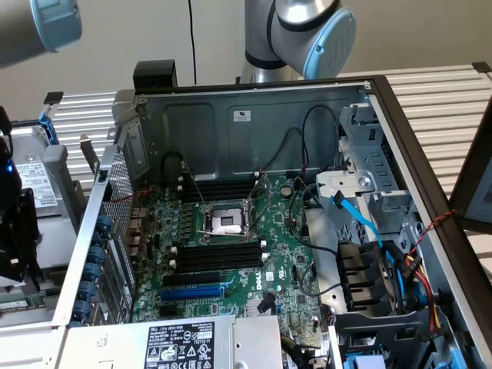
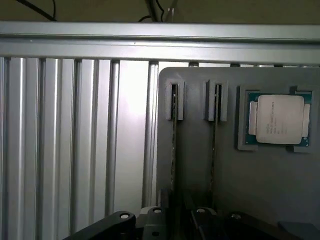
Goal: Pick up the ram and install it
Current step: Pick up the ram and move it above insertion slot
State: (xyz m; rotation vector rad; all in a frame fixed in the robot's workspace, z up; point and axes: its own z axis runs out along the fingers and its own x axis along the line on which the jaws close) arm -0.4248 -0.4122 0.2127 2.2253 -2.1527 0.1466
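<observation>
In the wrist view the gripper [image 2: 179, 223] shows as a dark base with small screws. Its jaws are nearly closed and hold nothing. It hangs over a grey tray [image 2: 260, 185] that lies on a ribbed aluminium table [image 2: 65, 140].

Two sticks of ram stand on their long edges in the tray, side by side and apart. Both are seen edge-on, so each looks like a thin dark strip with a faint green rim. The first ram stick [image 2: 173, 140] runs straight away from the tool. Its near end passes under the gripper's base and its far end sits in a grey notch. The second ram stick [image 2: 214, 145] lies parallel to it, just to one side of the tool's middle. Beyond that stick, farther from the tool, a processor [image 2: 277, 119] with a silver lid rests in a square pocket of the tray.

In the exterior view the arm [image 1: 307, 31] rises behind an open computer case [image 1: 254, 123]. The gripper's dark body sits at the exterior view's left edge, outside the case wall. It is well apart from the black memory slots [image 1: 219, 254] and the blue slot [image 1: 192, 292] on the green motherboard [image 1: 288, 265].
</observation>
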